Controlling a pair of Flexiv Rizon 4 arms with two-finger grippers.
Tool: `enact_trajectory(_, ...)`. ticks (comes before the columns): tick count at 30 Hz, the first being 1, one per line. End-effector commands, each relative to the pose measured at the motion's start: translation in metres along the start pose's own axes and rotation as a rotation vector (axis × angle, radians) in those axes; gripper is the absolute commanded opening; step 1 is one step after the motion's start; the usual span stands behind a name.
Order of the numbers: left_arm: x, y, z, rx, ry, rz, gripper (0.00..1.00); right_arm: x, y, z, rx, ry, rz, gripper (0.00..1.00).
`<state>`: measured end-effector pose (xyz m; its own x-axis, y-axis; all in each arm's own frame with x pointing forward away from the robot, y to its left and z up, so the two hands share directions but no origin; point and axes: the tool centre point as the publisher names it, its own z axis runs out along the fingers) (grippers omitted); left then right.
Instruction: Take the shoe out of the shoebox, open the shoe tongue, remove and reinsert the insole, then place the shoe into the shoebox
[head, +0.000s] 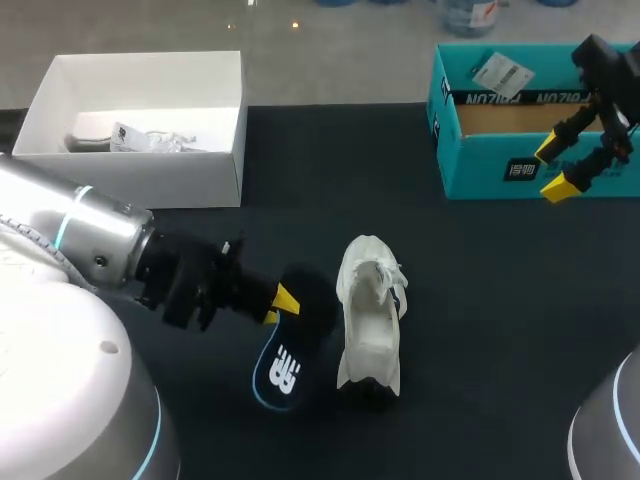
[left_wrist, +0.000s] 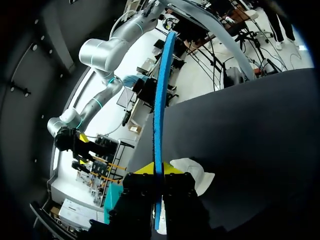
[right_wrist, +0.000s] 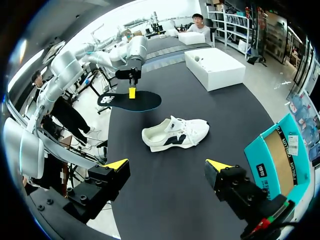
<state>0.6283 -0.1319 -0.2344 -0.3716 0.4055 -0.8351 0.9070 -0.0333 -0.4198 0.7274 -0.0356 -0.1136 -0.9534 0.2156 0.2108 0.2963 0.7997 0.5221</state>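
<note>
A white sneaker with dark trim lies on the black table near the middle, seen on its side from the right wrist as the sneaker. Just left of it my left gripper is shut on a black insole with a blue rim and a white logo. In the left wrist view the insole stands edge-on between the yellow tips of the left gripper, with the sneaker beyond. My right gripper hangs open and empty over the front wall of the teal shoebox.
A white box with another white shoe and a tag inside stands at the back left. The teal shoebox is open, with a brown floor and a tag. From the right wrist, bare black table lies under the right gripper.
</note>
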Motion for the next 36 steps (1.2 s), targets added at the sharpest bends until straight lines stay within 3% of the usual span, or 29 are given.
enact_trajectory(1, -0.001, -0.005, 0.006, 0.003, 0.001, -0.024, 0.0, -0.001, 0.0, 0.001, 0.003, 0.001, 0.0, 1.0)
enact_trajectory(11, 0.002, -0.018, 0.025, 0.107, 0.026, -0.122, 0.0, -0.001, 0.0, 0.001, 0.003, 0.001, 0.0, 1.0)
enact_trajectory(28, 0.002, -0.018, 0.024, 0.098, 0.045, -0.133, 0.0, -0.001, 0.0, 0.001, 0.003, 0.001, 0.0, 1.0)
enact_trajectory(36, 0.019, -0.027, 0.041, 0.117, 0.053, -0.193, 0.0, -0.001, 0.0, 0.001, 0.003, 0.001, 0.0, 1.0)
